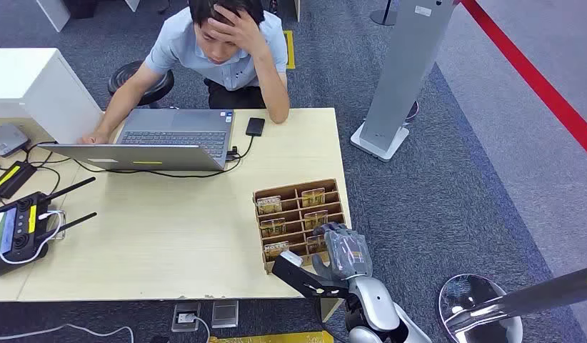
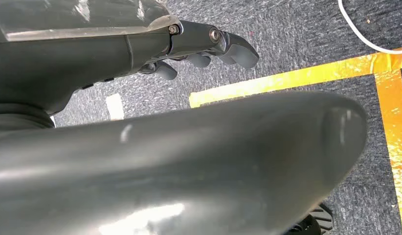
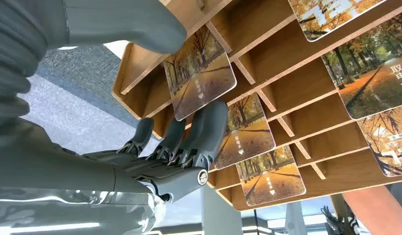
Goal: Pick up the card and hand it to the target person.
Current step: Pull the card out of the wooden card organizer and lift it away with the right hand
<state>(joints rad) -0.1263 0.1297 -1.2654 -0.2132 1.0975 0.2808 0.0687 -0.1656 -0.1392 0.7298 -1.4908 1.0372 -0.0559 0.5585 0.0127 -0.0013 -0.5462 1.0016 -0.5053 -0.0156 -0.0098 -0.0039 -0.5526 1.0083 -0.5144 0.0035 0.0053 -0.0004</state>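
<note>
A wooden rack with several slots stands near the table's front right corner, with cards printed with autumn trees in it. My right hand reaches over its near right slots. In the right wrist view one card lies between the thumb and the fingers. The fingertips touch its lower edge and the thumb hovers just off it. The card still leans in its slot. My left hand hangs over the carpet, holding nothing. A person sits at the table's far side, head propped on one hand.
An open laptop and a small black device lie before the person. A black controller with cables sits at the table's left edge. A grey stand and a metal post with a round base stand on the right.
</note>
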